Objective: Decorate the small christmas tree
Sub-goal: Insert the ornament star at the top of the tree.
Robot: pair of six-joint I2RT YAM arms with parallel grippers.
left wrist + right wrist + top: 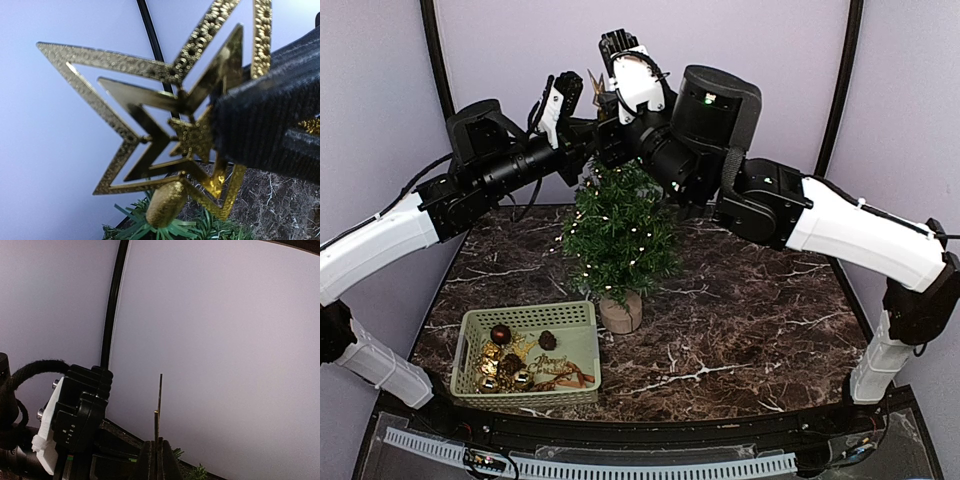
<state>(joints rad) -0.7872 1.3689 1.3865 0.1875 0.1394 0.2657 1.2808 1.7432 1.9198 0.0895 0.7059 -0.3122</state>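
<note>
The small christmas tree [620, 228] stands mid-table on its round wooden base [620, 313], with small lights in its branches. A gold star topper [165, 120] sits at the tree's top, and its gold socket [164, 204] rests on the tip needles. In the top view the star [595, 83] shows between both grippers. My right gripper [159, 460] is shut on the star, which is seen edge-on there. One of its dark fingers [270, 125] covers the star's right side. My left gripper [563, 100] hovers just left of the star, nearly shut; its own fingers are out of the left wrist view.
A pale green basket [570, 315] at the front left holds several ornaments, gold and dark balls among them. The left gripper's body [75, 425] is close beside the right gripper. Both arms crowd the space above the tree. Black frame posts stand at the back corners.
</note>
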